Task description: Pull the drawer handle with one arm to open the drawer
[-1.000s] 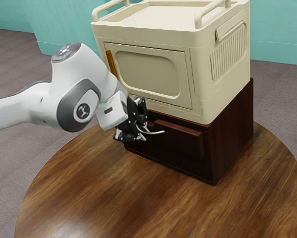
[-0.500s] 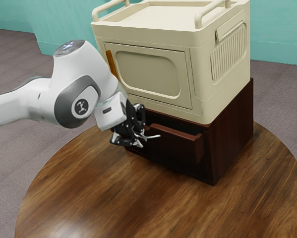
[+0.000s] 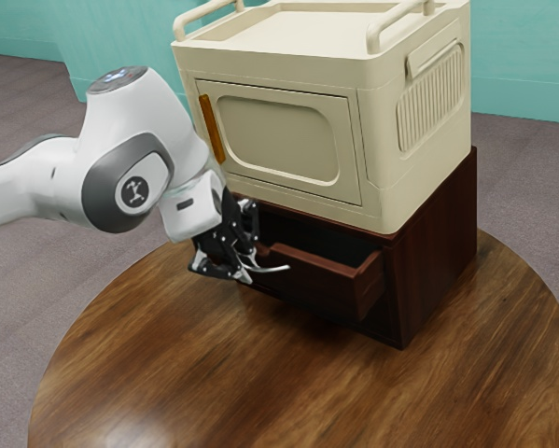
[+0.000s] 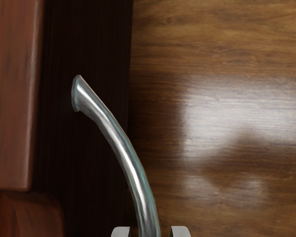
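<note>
“Gripper (image 3: 248, 265) low at the front of a drawer (image 3: 321, 287), white arm (image 3: 36, 179) reaching in from the exterior view's left. Angle of the hand?”

“Slanted downward, toward the exterior view's right, with the wrist above and the black linkages below. Bent sharply at the bulky joint (image 3: 97, 198), after a nearly level run along the forearm.”

“And the grip?”

“Clamped around the curved metal handle (image 4: 120, 143), as far as the crowded view of the contact allows. In the wrist view, one pale fingertip to each side of the bar, with the flared end reaching out beyond them.”

“Location of the handle?”

“Out in front of the drawer, near the end toward the exterior view's left, above the round wooden table (image 3: 214, 383).”

“State of the drawer?”

“Partly open, with a dark interior visible behind the front panel. Set in a dark brown cabinet (image 3: 436, 252), directly beneath a cream-colored cabinet (image 3: 389, 121).”

“Any markings on the machine?”

“On the joint's side, a round pale disc (image 3: 145, 177) ringed in dark gray, bearing a small dark emblem (image 3: 132, 192). On the white housing of the hand, a little dark rectangle (image 3: 185, 203). At the top of the joint, a glassy gray cap (image 3: 118, 79) with bluish-white lights.”
</note>
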Controlling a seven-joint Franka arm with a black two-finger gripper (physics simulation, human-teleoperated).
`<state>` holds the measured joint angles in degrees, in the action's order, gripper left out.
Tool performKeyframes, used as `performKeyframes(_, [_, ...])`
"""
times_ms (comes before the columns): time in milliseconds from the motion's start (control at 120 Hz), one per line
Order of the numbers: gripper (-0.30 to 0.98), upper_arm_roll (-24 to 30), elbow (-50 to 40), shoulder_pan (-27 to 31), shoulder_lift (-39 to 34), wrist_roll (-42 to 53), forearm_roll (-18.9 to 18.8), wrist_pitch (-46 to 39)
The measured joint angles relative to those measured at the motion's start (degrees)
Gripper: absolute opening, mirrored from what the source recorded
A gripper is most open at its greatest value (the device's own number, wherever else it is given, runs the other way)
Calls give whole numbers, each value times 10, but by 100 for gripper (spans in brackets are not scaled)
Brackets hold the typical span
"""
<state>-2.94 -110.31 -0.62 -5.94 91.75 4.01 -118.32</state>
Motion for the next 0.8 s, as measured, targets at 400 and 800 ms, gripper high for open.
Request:
performKeyframes(400, [2,0,-18,1,-21,-4,0,21])
performKeyframes(800, [-4,0,-54,-4,-54,-15,-1,23])
